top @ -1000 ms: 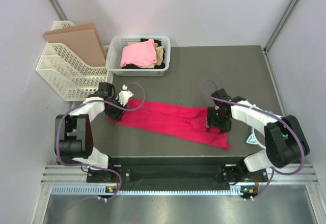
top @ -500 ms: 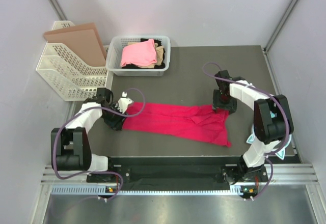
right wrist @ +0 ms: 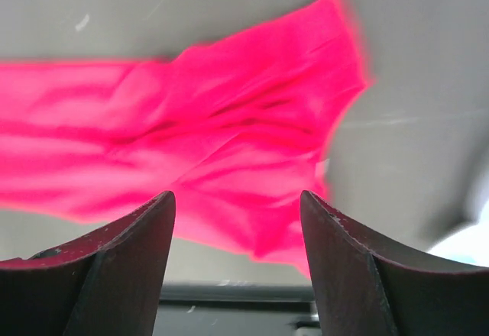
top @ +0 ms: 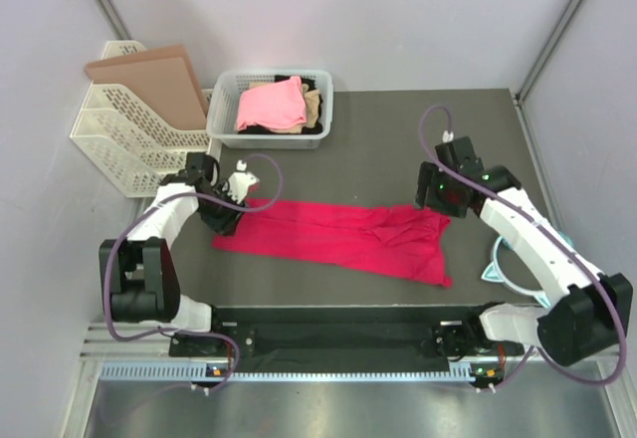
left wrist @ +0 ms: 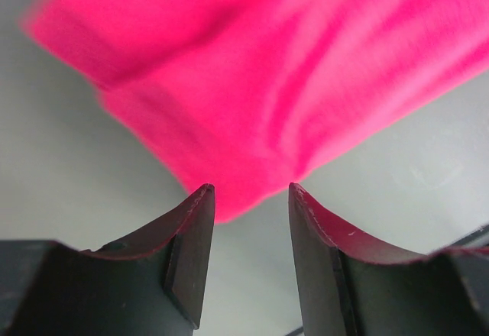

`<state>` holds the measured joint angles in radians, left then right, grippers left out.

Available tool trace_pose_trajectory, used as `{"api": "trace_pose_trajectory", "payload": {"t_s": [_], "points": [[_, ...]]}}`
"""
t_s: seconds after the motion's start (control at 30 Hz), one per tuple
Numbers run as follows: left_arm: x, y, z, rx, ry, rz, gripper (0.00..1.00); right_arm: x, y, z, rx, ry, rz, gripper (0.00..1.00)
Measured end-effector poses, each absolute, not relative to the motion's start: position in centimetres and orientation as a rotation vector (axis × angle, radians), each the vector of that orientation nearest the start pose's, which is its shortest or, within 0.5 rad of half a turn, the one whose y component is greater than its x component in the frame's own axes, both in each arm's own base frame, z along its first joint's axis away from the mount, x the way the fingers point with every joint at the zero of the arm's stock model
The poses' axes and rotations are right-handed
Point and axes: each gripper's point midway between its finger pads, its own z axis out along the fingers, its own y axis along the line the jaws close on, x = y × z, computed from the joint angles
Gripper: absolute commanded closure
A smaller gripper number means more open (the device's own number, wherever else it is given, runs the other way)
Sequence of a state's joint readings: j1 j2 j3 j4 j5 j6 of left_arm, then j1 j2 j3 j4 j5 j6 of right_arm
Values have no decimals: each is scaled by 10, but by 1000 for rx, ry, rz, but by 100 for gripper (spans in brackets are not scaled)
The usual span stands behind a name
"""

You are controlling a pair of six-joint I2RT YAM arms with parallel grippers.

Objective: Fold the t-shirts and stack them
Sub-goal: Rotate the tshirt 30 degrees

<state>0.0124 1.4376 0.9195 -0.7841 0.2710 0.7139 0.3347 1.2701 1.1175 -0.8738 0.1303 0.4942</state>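
Between the two end effectors: crimson t-shirt (top: pixel 338 241), a long rumpled strip lying on the table (top: pixel 378 149).
Left end effector (top: pixel 227 217): fingers apart, holding nothing; it sits at the shirt's left end, with the cloth's corner just beyond its fingertips in the wrist view.
Right end effector (top: pixel 439 199): fingers apart, empty, over the shirt's far right corner.
Beyond the left end effector: pink t-shirt (top: pixel 269 108) atop others in the basket (top: pixel 271 140), well apart from the crimson one.

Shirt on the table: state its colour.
The shirt is crimson-magenta; top external view shows it best.
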Motion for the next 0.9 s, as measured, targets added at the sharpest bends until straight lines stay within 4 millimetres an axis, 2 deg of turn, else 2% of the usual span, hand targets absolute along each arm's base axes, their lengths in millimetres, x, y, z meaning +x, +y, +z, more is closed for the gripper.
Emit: {"api": "trace_pose_trajectory", "payload": {"t_s": [0.03, 0.1, 0.2, 0.27, 0.37, 0.43, 0.67, 0.9], "points": [[270, -17, 60, 1005, 2592, -214, 51, 270, 102, 155, 237, 2575, 178, 34], [287, -17, 70, 1000, 2568, -196, 51, 253, 121, 144, 204, 2599, 256, 34], [313, -16, 84, 989, 2531, -172, 51, 223, 138, 109, 180, 2699, 314, 33], [326, -16, 90, 985, 2514, -163, 51, 201, 140, 83, 188, 2786, 317, 32], [330, -16, 86, 985, 2527, -169, 51, 181, 137, 59, 221, 2870, 295, 32], [329, -16, 80, 986, 2549, -178, 52, 176, 135, 53, 244, 2889, 282, 32], [325, -16, 59, 988, 2602, -208, 52, 178, 130, 44, 298, 2907, 213, 36], [324, -20, 41, 979, 2647, -257, 52, 176, 128, 30, 350, 2950, 150, 34]]}}
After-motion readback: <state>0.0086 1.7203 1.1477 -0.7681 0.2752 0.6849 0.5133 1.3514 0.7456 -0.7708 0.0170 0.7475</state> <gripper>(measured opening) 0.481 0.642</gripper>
